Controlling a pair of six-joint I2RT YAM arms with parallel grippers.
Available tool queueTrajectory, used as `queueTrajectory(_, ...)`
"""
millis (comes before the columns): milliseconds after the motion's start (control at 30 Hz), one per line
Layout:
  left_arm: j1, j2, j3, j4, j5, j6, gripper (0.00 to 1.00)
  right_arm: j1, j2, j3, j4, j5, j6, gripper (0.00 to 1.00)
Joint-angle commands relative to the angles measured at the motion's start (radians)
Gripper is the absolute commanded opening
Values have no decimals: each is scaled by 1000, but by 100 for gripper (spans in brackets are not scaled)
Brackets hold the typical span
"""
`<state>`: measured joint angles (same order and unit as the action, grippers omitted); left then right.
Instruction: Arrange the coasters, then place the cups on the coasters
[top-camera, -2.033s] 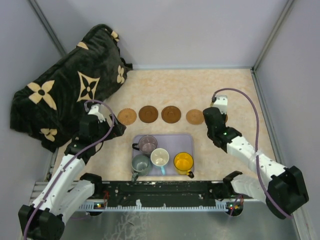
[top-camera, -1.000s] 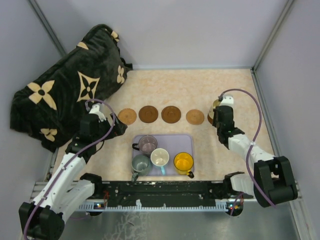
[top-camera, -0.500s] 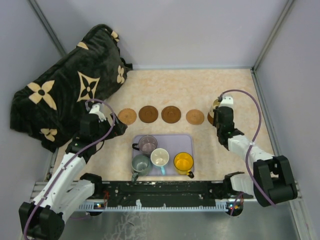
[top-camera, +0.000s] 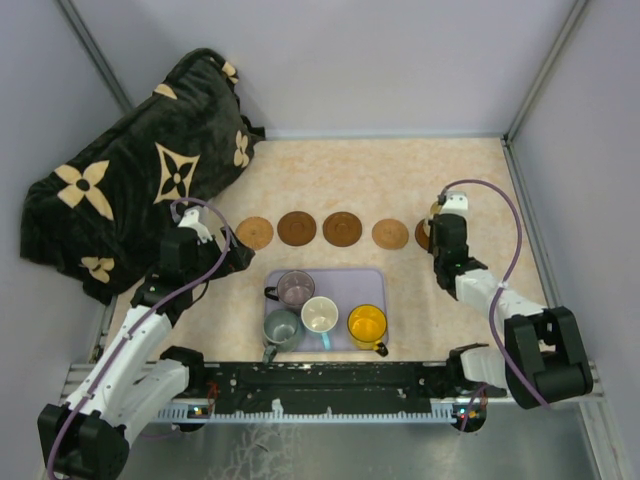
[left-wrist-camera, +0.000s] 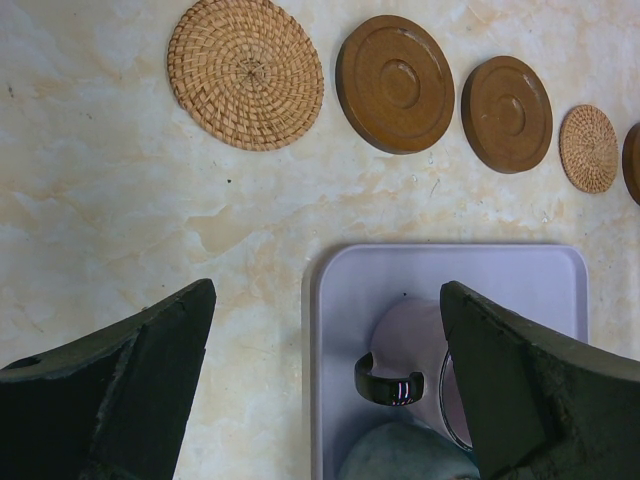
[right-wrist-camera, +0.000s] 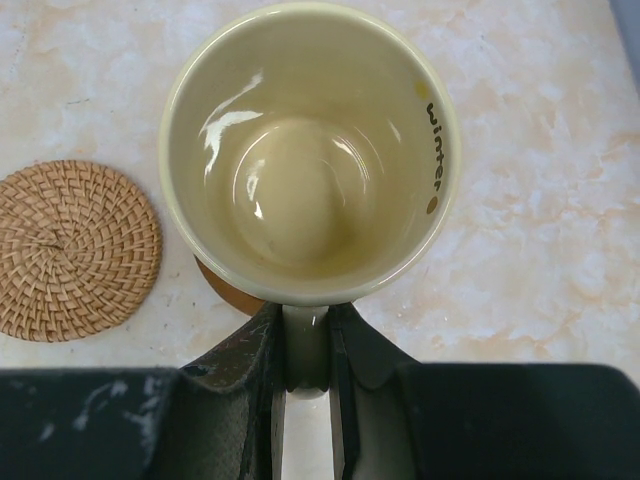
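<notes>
Presently held: cream glazed ceramic mug (right-wrist-camera: 305, 150), its handle pinched between the closed fingers of the right gripper (right-wrist-camera: 305, 345). This grip keeps the mug upright.
Mug position: at the 3 o'clock end of the coaster row, over a dark brown round wooden coaster (right-wrist-camera: 225, 292). Only a sliver of the coaster shows at the mug's 7 o'clock, and I cannot tell whether the base touches it.
Neighbour: small tan woven round coaster (right-wrist-camera: 70, 250), just beside the mug at its 9 o'clock, apart from it.
Rest of row: toward 9 o'clock lie one dark brown wooden disc (top-camera: 342, 228), a second dark brown disc (top-camera: 297, 228), and a larger tan woven coaster (top-camera: 254, 233). They are spaced in a line, likely one per cup.
Waiting cups: smoky purple-grey mug (top-camera: 296, 288), grey-green mug (top-camera: 282, 328), white mug with a blue handle (top-camera: 320, 315), yellow-orange mug (top-camera: 367, 325). All sit on the lavender rounded-rectangle tray (top-camera: 375, 280), at 6 o'clock of the row.
Left gripper (left-wrist-camera: 325, 310): fingers spread wide and empty above the tray's 9 o'clock edge, seemingly ready for the next cup.
Judged step: first cup being set down, four to go.
</notes>
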<state>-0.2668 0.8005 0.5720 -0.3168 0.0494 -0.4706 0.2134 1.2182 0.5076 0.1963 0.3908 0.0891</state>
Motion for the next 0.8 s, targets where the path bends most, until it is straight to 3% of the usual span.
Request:
queueTrajectory(0, -3, -1, 1, 17, 1, 10, 100, -14, -14, 11, 143, 31, -4, 0)
queueTrajectory(767, -3, 0, 2, 15, -4, 9, 100, -16, 2, 9, 146, -1, 1, 0)
